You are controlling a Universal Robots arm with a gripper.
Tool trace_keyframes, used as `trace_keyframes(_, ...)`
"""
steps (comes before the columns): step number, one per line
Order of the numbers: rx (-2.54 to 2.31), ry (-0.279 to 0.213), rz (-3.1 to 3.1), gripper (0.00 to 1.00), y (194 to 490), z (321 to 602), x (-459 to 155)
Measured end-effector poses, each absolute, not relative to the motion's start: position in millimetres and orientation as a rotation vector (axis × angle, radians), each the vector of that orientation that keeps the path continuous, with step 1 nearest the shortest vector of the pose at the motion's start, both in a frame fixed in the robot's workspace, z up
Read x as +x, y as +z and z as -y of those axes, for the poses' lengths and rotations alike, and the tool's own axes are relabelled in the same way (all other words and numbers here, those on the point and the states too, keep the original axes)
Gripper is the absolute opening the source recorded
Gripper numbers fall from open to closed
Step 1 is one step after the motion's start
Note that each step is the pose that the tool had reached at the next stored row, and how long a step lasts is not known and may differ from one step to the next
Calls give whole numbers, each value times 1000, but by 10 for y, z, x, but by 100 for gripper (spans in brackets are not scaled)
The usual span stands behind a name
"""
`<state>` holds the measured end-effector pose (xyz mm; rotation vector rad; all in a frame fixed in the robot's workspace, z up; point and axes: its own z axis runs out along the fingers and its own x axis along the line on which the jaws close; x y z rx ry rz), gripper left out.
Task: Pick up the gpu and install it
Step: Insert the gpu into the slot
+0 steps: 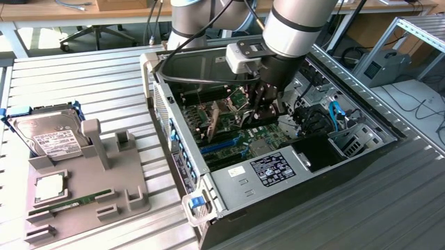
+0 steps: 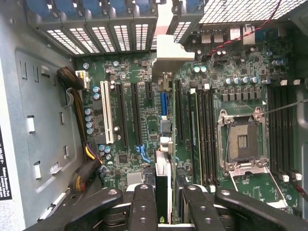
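Exterior view — my gripper point(image 1: 265, 107) is down inside the open computer case point(image 1: 230, 179).
Fingers are clamped on the gpu point(image 2: 162, 185), held edge-on just above the motherboard point(image 2: 144, 120) slots — hard drive point(image 1: 49, 136) sits far left.

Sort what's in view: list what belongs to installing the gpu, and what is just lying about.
Belongs to the job:
- gpu, held edge-on in the end effector
- open computer case
- motherboard with its expansion slots

Just lying about:
- hard drive
- green memory stick
- grey fixture they sit on, beside the case
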<state>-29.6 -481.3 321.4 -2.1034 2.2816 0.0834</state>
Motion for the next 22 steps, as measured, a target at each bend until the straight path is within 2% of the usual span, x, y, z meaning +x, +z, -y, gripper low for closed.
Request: trace_keyframes(22,-2103,83,-2282,27,3203,4814,-362)
